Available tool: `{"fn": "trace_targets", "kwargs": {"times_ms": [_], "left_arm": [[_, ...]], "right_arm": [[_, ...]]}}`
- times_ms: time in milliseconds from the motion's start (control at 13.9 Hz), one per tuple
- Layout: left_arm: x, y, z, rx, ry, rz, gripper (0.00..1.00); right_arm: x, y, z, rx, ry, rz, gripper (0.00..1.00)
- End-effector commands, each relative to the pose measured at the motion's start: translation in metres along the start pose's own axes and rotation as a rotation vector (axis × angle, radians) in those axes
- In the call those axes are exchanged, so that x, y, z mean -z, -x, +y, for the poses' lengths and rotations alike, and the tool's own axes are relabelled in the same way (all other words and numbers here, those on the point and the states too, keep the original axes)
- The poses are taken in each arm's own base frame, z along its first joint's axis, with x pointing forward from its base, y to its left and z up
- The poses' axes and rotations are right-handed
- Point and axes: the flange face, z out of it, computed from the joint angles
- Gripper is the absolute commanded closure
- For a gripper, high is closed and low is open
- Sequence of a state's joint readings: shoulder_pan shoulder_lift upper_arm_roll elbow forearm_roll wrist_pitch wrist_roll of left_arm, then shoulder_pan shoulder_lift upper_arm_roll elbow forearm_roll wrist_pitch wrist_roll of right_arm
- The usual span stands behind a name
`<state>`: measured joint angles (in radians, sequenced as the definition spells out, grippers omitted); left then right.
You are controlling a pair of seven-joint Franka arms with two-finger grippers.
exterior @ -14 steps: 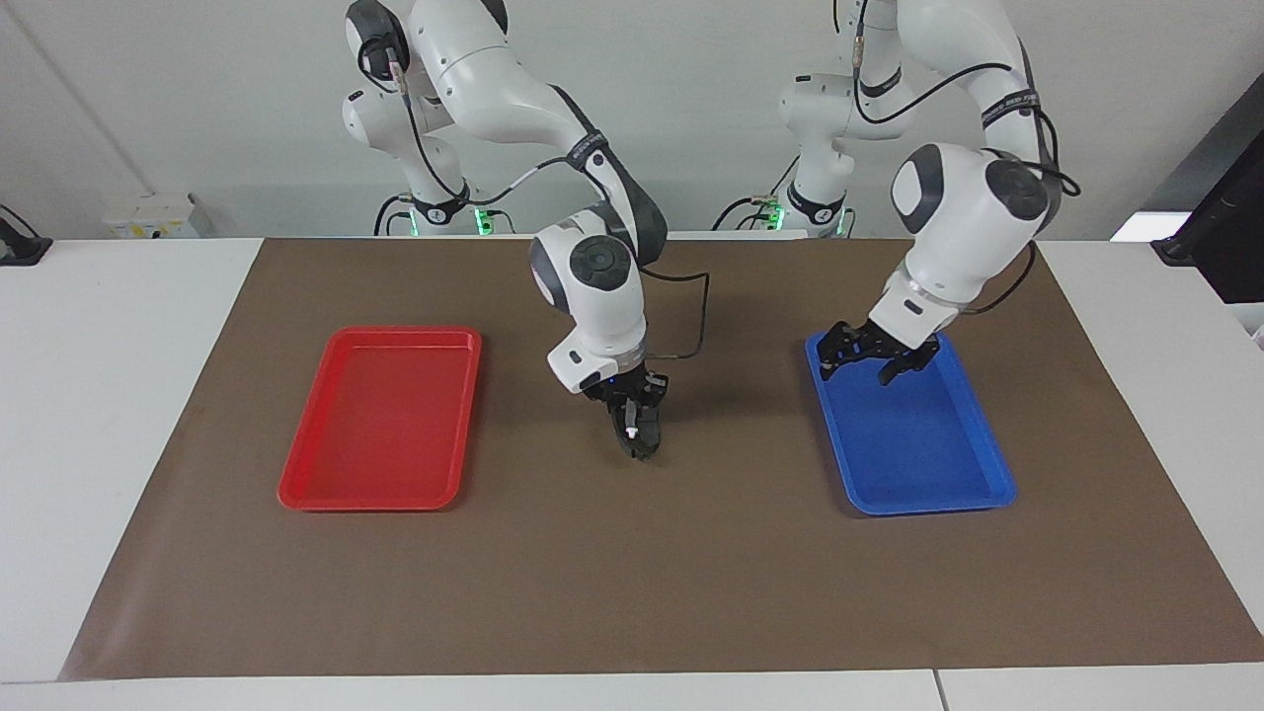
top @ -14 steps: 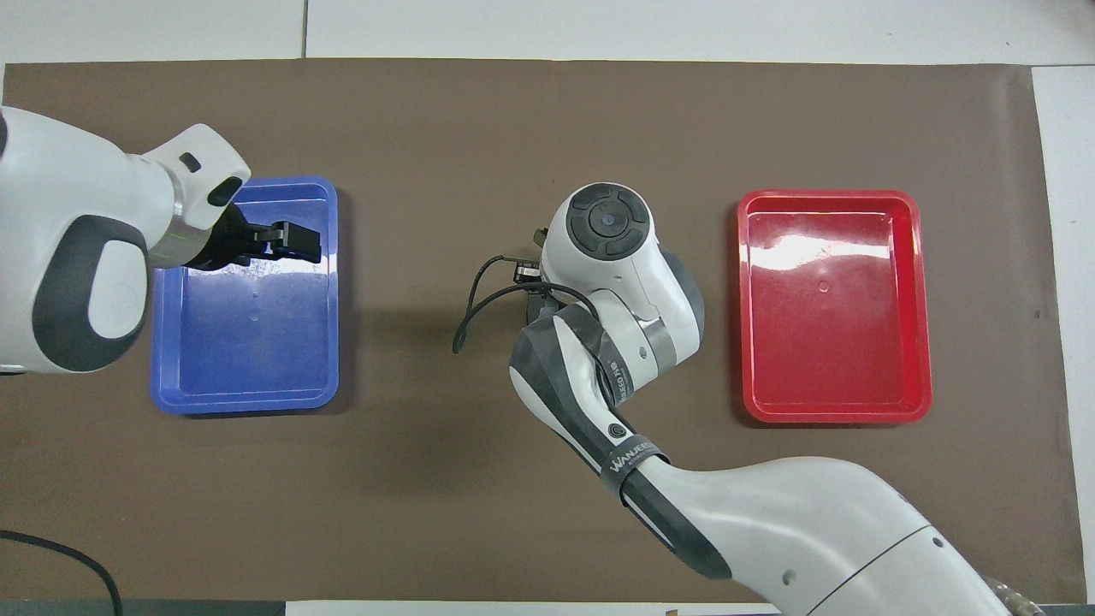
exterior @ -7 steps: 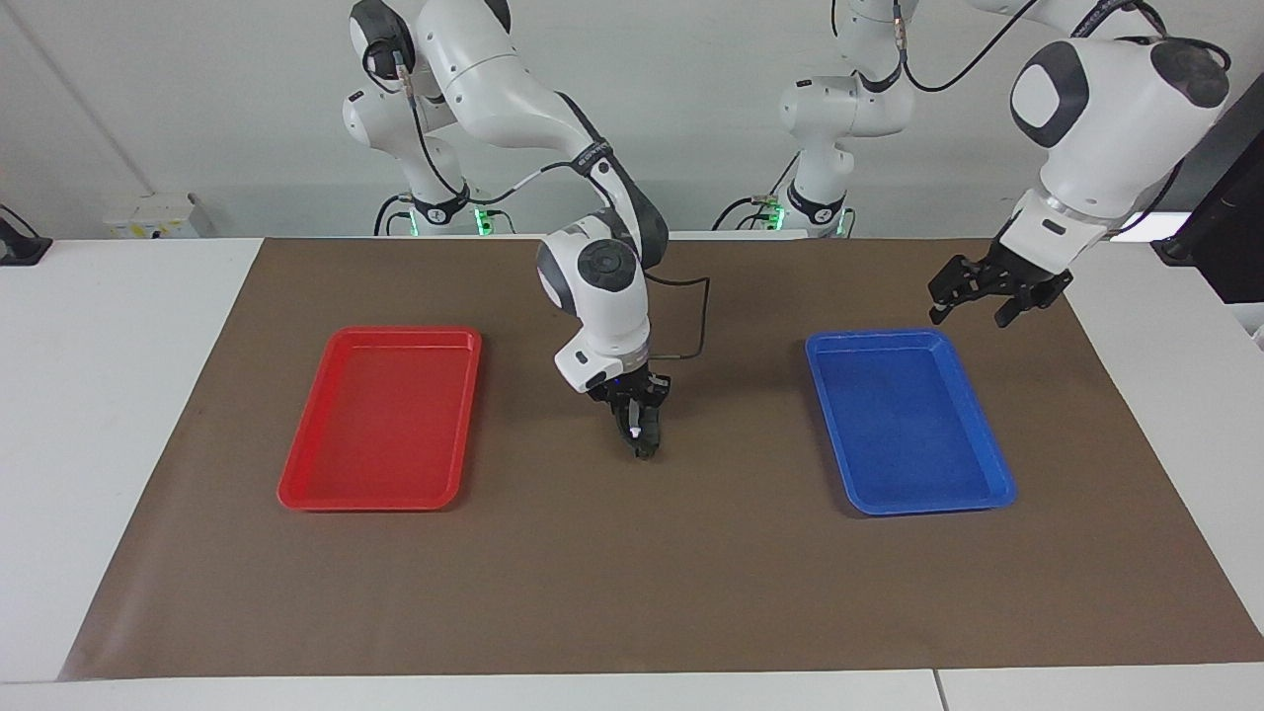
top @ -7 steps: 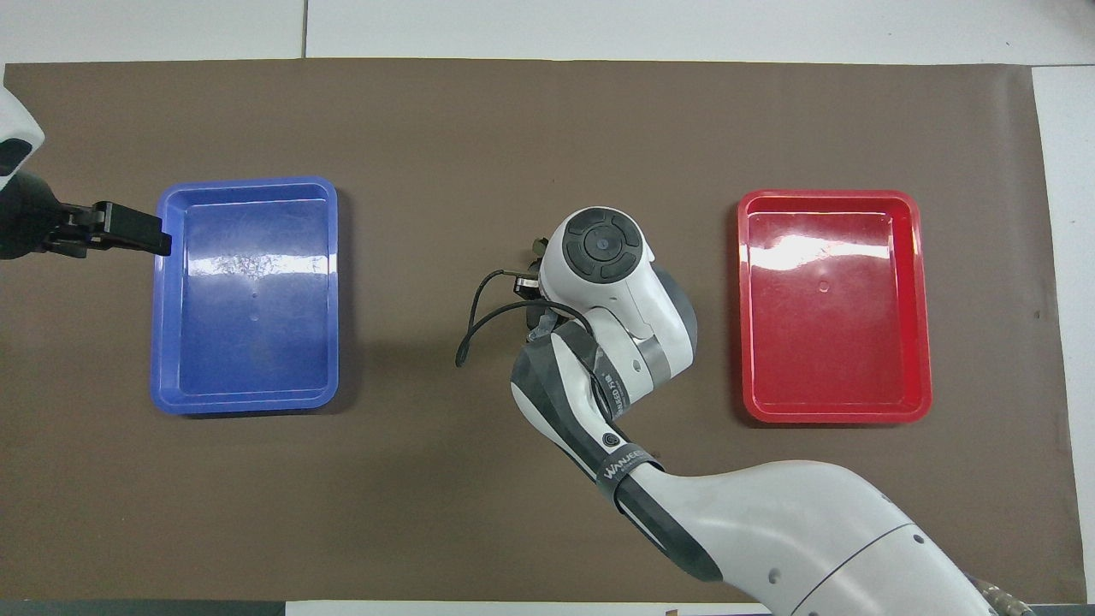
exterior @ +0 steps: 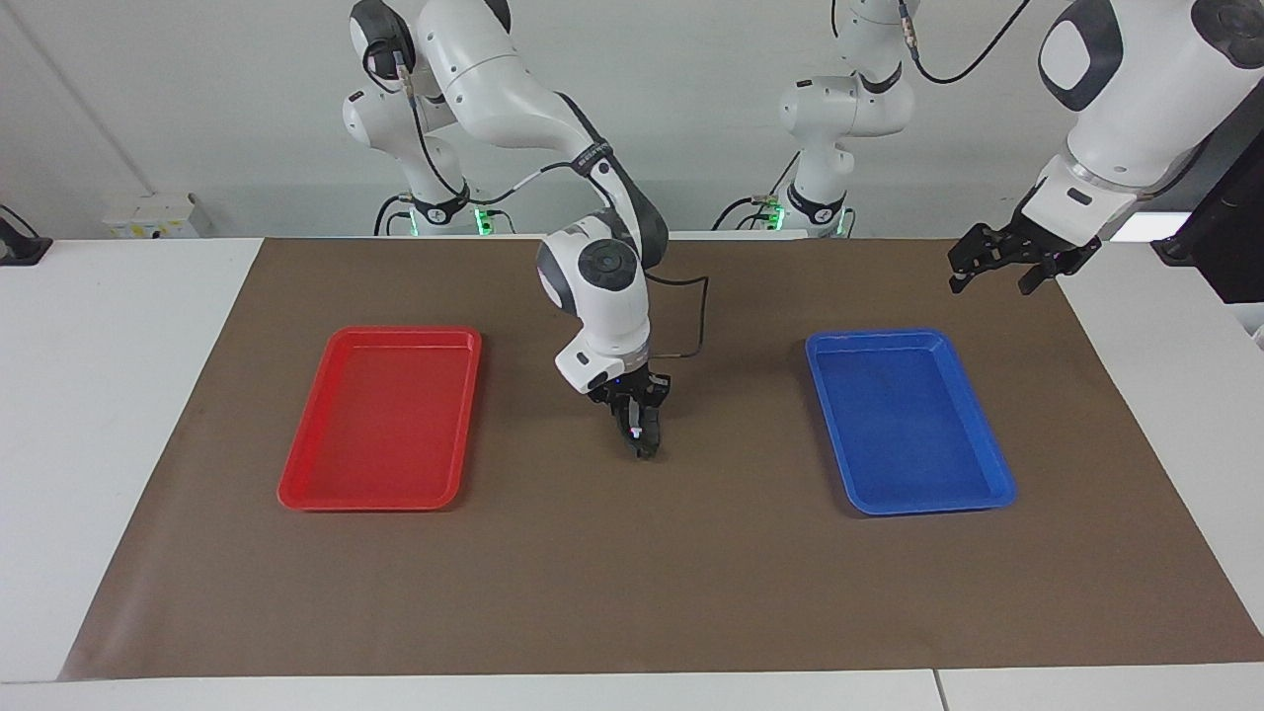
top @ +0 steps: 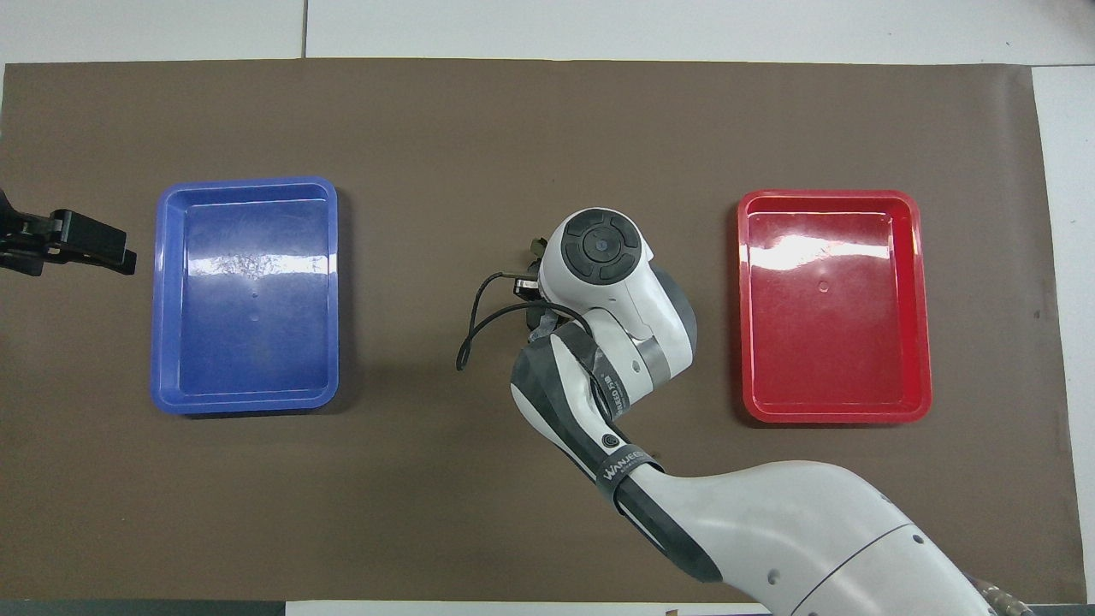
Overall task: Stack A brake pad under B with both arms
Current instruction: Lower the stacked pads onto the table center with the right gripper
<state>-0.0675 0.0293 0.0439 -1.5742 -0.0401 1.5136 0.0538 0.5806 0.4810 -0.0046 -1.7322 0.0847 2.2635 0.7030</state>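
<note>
1. A red rectangular plastic tray [exterior: 380,499] lies on the brown mat [exterior: 632,592] toward the right arm's end of the white table [exterior: 109,415].

2. The right arm comes from its base and reaches forward over the middle of the mat. Its elbow is bent sharply and the round white wrist housing leans over the spot between the two trays. A black cable loops out beside the wrist. From the overhead camera the wrist covers nearly all of what is below it.

3. The right gripper [exterior: 643,446] points almost straight down, with its tips low at the mat. Its fingers are partly open.

4. A small dark piece [exterior: 647,452] sits right at those fingertips, on the mat midway between the trays. It merges with the black fingers. I cannot tell which of the two brake pieces it is, or whether the fingers grip it or only touch it.

5. A blue rectangular plastic tray [exterior: 997,494] lies on the mat toward the left arm's end, well apart from the right gripper.

6. The left arm is raised high, with its bulky wrist housing up near the top corner of the facing view and slanting downward.

7. The left gripper [exterior: 990,285] hangs in the air over the mat's corner at the left arm's end, clear of the blue tray. Its jaws are spread wide with nothing between them. The overhead camera shows it beside the blue tray's outer rim.
</note>
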Motion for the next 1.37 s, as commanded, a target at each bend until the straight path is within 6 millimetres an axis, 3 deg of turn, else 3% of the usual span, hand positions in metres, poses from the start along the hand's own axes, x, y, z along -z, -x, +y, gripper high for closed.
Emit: {"fn": "trace_targets", "kwargs": {"times_ms": [0,359,503,575,647,719,1078,1150,1293], "left_arm": [[-0.002,0.015,-0.003,-0.009,-0.014,0.012,0.01],[-0.001,0.017,0.000,-0.018,-0.016,0.008,0.01],[0.000,0.016,0.000,-0.017,-0.016,0.015,0.01],[-0.001,0.018,0.000,-0.011,-0.015,0.005,0.01],[-0.001,0.018,-0.003,-0.003,-0.015,0.005,0.01],[0.000,0.017,-0.005,0.002,-0.015,0.012,0.01],[0.001,0.017,-0.005,0.002,-0.015,0.013,0.01],[0.001,0.017,-0.005,0.002,-0.015,0.013,0.01],[0.001,0.017,-0.007,0.005,-0.015,0.013,0.01]], "right_arm": [[0.006,0.001,0.001,0.024,-0.012,0.028,1.00],[-0.003,0.005,-0.005,0.036,-0.011,0.028,0.96],[-0.005,0.009,-0.007,0.038,-0.015,0.026,0.83],[-0.005,0.008,-0.006,0.037,-0.015,0.027,0.63],[-0.006,0.009,-0.006,0.037,-0.016,0.028,0.14],[-0.009,0.011,-0.005,0.038,-0.024,0.039,0.00],[-0.012,0.012,-0.002,0.034,-0.023,0.042,0.00],[-0.006,0.009,-0.001,0.024,-0.020,0.041,0.00],[0.030,-0.011,0.017,-0.012,-0.033,0.073,0.00]]}}
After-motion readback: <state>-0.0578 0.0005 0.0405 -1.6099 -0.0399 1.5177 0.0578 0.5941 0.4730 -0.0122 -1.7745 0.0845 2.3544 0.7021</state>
